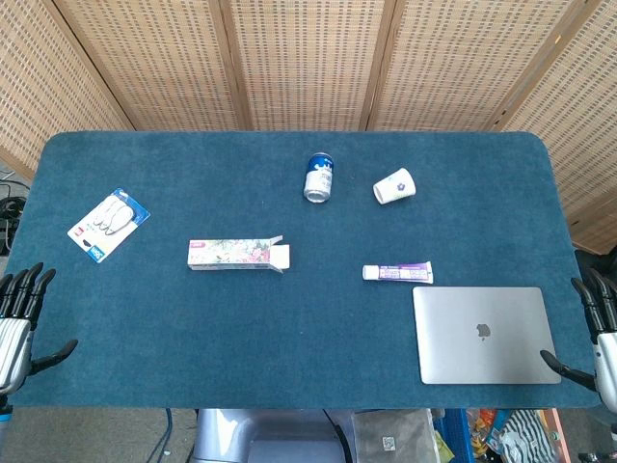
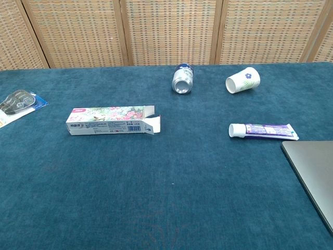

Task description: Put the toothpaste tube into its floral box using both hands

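The floral box lies flat left of the table's centre, its right end flap open. The toothpaste tube, white with purple print, lies to the right of it, cap end pointing left toward the box. My left hand hangs at the table's near left edge with fingers spread and nothing in it. My right hand sits at the near right edge, also spread and empty. Both hands are far from the tube and box. Neither hand shows in the chest view.
A shut silver laptop lies just in front of the tube. A blue can and a paper cup lie tipped over at the back. A blister pack rests at the far left.
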You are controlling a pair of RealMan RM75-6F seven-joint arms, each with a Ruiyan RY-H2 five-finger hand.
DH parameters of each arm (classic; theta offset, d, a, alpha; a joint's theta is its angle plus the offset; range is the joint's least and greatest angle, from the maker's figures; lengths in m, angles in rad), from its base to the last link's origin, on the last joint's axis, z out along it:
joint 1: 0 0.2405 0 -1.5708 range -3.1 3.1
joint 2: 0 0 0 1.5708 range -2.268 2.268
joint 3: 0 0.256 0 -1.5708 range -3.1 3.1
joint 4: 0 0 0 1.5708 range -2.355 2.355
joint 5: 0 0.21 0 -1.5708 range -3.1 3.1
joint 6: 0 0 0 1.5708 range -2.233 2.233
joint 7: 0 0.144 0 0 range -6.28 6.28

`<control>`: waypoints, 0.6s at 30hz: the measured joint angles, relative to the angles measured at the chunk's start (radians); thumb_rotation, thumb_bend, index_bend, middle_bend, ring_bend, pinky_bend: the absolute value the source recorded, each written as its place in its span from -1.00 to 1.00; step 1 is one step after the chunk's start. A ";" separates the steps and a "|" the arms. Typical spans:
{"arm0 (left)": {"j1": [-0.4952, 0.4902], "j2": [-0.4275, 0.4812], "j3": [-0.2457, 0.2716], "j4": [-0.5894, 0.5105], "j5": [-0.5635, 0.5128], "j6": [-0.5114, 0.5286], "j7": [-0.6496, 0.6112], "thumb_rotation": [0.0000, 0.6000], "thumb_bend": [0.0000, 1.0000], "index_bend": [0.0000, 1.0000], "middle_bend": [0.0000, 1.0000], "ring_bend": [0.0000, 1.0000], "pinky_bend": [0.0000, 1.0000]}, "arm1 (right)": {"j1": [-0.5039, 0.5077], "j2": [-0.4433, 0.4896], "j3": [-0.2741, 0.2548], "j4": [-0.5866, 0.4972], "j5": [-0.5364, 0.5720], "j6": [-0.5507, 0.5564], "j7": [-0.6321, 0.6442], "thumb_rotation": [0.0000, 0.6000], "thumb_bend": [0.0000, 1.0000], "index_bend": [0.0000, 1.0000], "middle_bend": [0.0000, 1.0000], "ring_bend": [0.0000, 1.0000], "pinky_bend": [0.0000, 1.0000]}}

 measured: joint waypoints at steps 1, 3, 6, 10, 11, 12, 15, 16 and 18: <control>0.000 0.001 0.000 0.000 -0.001 -0.001 -0.002 1.00 -0.64 -1.00 -1.00 -1.00 -1.00 | 0.000 -0.001 -0.001 0.000 -0.002 0.000 -0.002 1.00 -1.00 -1.00 -1.00 -1.00 -1.00; 0.000 0.003 0.000 0.000 -0.003 -0.003 -0.006 1.00 -0.64 -1.00 -1.00 -1.00 -1.00 | 0.002 -0.003 -0.003 -0.001 -0.006 -0.004 -0.004 1.00 -1.00 -1.00 -1.00 -1.00 -1.00; 0.001 0.005 -0.002 -0.001 -0.007 -0.002 -0.011 1.00 -0.64 -1.00 -1.00 -1.00 -1.00 | 0.010 -0.002 -0.004 0.000 -0.006 -0.022 -0.002 1.00 -1.00 -1.00 -1.00 -1.00 -1.00; 0.001 0.006 -0.007 0.000 -0.017 -0.002 -0.017 1.00 -0.64 -1.00 -1.00 -1.00 -1.00 | 0.047 0.010 -0.001 -0.003 -0.001 -0.092 0.023 1.00 -1.00 -1.00 -1.00 -1.00 -1.00; 0.000 0.007 -0.008 0.000 -0.020 -0.004 -0.018 1.00 -0.64 -1.00 -1.00 -1.00 -1.00 | 0.066 0.015 0.002 -0.003 0.002 -0.126 0.031 1.00 -1.00 -1.00 -1.00 -1.00 -1.00; -0.002 0.007 -0.010 0.000 -0.023 -0.007 -0.019 1.00 -0.64 -1.00 -1.00 -1.00 -1.00 | 0.083 0.019 0.006 -0.002 0.006 -0.154 0.037 1.00 -1.00 -1.00 -1.00 -1.00 -1.00; -0.009 0.005 -0.019 -0.002 -0.042 -0.019 -0.016 1.00 -0.64 -1.00 -1.00 -1.00 -1.00 | 0.164 0.021 0.023 0.007 0.020 -0.280 0.058 1.00 -1.00 -1.00 -1.00 -1.00 -1.00; -0.011 0.005 -0.021 -0.002 -0.049 -0.025 -0.014 1.00 -0.64 -1.00 -1.00 -1.00 -1.00 | 0.193 0.020 0.030 0.011 0.028 -0.327 0.067 1.00 -1.00 -0.99 -1.00 -1.00 -1.00; -0.016 0.005 -0.025 -0.007 -0.066 -0.038 -0.009 1.00 -0.64 -1.00 -1.00 -1.00 -1.00 | 0.265 0.011 0.046 0.024 0.052 -0.443 0.086 1.00 -1.00 -0.94 -0.95 -1.00 -1.00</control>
